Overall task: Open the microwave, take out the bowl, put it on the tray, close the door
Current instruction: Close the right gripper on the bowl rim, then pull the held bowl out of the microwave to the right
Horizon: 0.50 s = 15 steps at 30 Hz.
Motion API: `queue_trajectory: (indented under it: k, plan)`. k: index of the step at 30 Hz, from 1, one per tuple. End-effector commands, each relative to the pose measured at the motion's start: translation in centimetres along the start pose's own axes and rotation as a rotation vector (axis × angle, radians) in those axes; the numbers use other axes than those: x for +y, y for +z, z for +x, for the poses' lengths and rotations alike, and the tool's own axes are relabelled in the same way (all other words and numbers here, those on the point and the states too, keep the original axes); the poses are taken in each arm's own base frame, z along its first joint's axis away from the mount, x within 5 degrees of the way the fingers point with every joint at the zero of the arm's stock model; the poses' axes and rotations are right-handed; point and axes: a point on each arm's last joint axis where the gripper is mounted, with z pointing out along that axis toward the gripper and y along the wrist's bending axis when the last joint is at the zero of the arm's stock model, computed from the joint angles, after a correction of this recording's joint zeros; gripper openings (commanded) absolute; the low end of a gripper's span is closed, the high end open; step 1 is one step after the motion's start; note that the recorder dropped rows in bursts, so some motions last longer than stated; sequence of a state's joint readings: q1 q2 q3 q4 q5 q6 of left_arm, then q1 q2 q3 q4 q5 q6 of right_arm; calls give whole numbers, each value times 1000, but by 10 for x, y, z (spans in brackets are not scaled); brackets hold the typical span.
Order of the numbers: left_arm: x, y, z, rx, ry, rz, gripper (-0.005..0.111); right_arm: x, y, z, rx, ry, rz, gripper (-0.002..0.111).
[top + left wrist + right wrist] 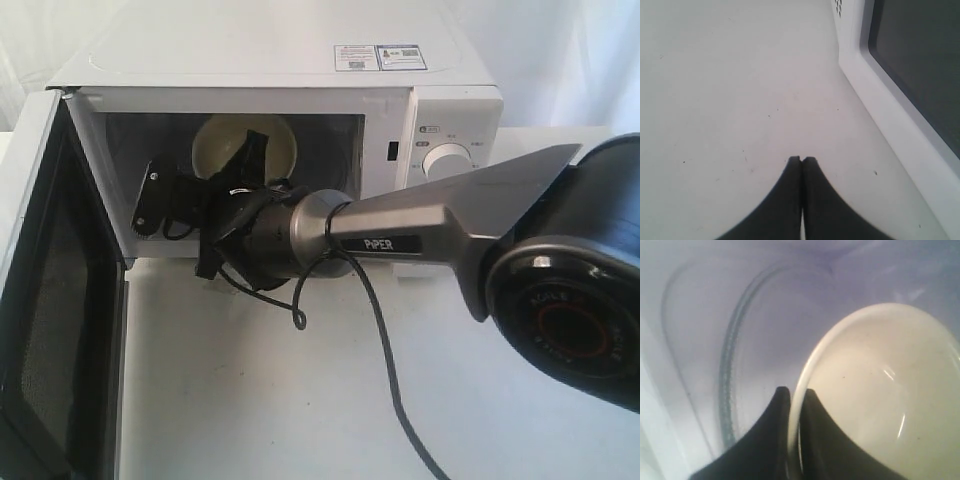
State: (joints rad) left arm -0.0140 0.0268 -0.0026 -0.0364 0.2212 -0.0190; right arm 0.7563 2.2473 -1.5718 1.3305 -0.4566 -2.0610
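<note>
The grey arm link [420, 230] carries the marking "PiPER". The sticker print [380, 57] on top of the microwave [250, 50] is illegible.

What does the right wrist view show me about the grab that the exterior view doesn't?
Only the right wrist view: the right gripper closed on the bowl rim, one finger inside and one outside, with the glass turntable edge beyond. Only the exterior view: the door swung open, the microwave with its top stickers and a knob, and the arm reaching into the cavity. Both: the bowl's cream inside, within the microwave.
</note>
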Motion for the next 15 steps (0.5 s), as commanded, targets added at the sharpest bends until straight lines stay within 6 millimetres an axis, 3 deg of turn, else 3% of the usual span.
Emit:
queue_trajectory:
  k: [1, 10, 15]
  plan:
    - [0, 0, 1, -1, -11, 1, 0, -6, -12, -4, 59, 163, 4, 0]
    - [0, 0, 1, -1, -11, 1, 0, 2, -43, -19, 82, 215, 10, 0]
    - [0, 0, 1, -1, -11, 1, 0, 13, -56, -16, 151, 259, 7, 0]
